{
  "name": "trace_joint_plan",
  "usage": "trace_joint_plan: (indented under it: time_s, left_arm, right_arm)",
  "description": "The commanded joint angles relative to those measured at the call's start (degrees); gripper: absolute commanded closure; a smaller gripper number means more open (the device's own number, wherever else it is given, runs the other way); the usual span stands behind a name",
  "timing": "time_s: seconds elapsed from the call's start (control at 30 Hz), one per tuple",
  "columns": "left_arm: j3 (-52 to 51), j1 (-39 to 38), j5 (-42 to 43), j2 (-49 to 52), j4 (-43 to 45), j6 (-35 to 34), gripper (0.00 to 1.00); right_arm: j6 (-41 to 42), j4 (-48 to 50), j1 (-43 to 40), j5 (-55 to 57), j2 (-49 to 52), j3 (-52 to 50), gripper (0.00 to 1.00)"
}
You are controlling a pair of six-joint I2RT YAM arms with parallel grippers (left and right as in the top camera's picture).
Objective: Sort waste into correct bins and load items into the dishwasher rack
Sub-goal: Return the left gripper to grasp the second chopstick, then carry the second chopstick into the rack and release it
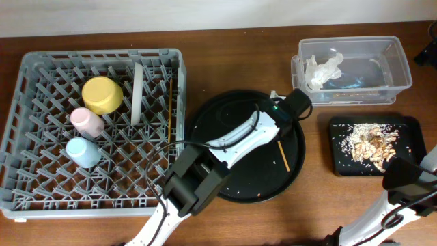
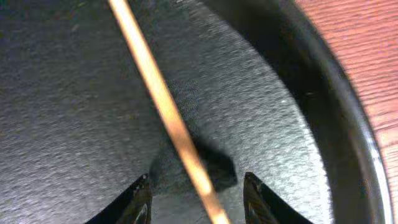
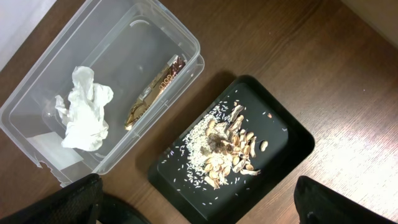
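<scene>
Chopstick (image 2: 168,118) is the one to look at. It lies flat on the big round black tray (image 1: 263,174) in the middle of the table (image 1: 225,55), toward the tray's right side. The left claw (image 2: 198,198) hangs right over it with its fingers roughly half apart, one on each side of the stick. A bit of tray shows in both gaps, so it's not gripping anything.

Over on the left, the grey dishwasher rack (image 1: 41,198) has the yellow bowl (image 1: 102,94), pink cup (image 1: 87,121) and light-blue cup (image 1: 82,152) lined up one below the other. The plate (image 1: 137,92) stands on edge just right of the bowl. A thin brown stick that looks like the second chopstick (image 1: 168,116) lies along the rack's right side.

On the right, the clear tub (image 3: 189,53) holds the crumpled white napkin (image 3: 84,115) and the gold-brown wrapper (image 3: 155,90). The small black tray (image 3: 286,146) sits just beside it, with the food scraps (image 3: 227,149) piled in the middle and pale grains scattered around. The right claw (image 3: 196,186) is spread wide above those two bins, with nothing in it.
</scene>
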Motion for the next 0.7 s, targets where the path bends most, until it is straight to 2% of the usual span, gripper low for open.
trace_joint_plan:
  time_s: [0.0, 0.07, 0.13, 0.27, 0.37, 0.43, 0.57, 0.67]
  left_arm:
    - [0.24, -1.29, -3.21, 3.28, 0.44, -0.59, 0.58]
    - [0.24, -1.53, -5.73, 5.27, -0.22, -0.37, 0.67]
    - [0.24, -1.51, -9.53, 6.08, -2.49, -0.35, 0.85]
    - [0.28, -1.51, -12.33, 6.03, -5.84, 1.16, 1.00]
    - [2.34, -1.38, -12.13, 4.85, -9.51, 1.38, 1.00]
    - [8.85, -1.11, -12.13, 2.21, -16.37, 1.42, 1.00]
    - [23.96, 1.90, -13.49, -4.28, -30.29, 14.88, 1.00]
    - [31.08, 9.22, -16.92, -7.37, -39.71, 22.88, 1.00]
  right_arm:
    - [0.26, -0.33, -0.11, 0.92, -0.26, 0.52, 0.01]
    - [0.26, -0.33, -0.11, 0.92, -0.26, 0.52, 0.01]
    - [0.26, -0.31, -0.11, 0.92, -0.26, 0.52, 0.01]
    - [0.26, -0.33, -0.11, 0.92, -0.26, 0.52, 0.01]
    - [0.26, -0.33, -0.11, 0.92, -0.26, 0.52, 0.01]
    - [0.26, -0.33, -0.11, 0.92, -0.26, 0.52, 0.01]
    - [0.26, -0.33, -0.11, 0.92, -0.26, 0.52, 0.01]
    - [0.26, -0.33, -0.11, 0.94, -0.26, 0.52, 0.01]
